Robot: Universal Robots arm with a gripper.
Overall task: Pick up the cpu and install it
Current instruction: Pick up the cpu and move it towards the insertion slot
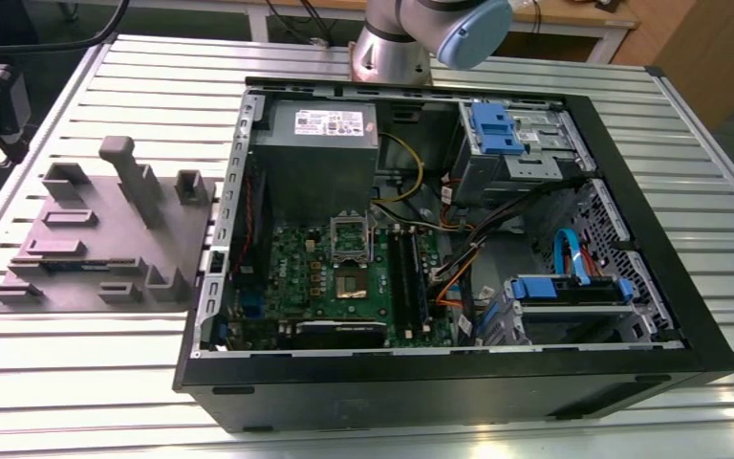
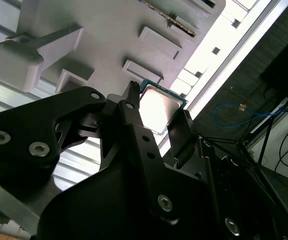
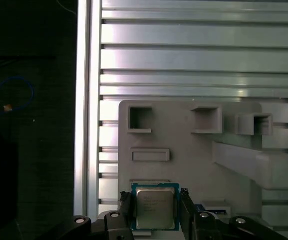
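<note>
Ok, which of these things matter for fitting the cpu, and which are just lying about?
Job: cpu, claw shut on it, grey holder, board.
Lying about: power supply, drive bays, cables.

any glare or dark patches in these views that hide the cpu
Second wrist view: the cpu glares pale on its metal top, and the table beside it blows out to white. First wrist view: the cpu is evenly lit, the table slats shine in bands, and past the table's edge it is near black.
</note>
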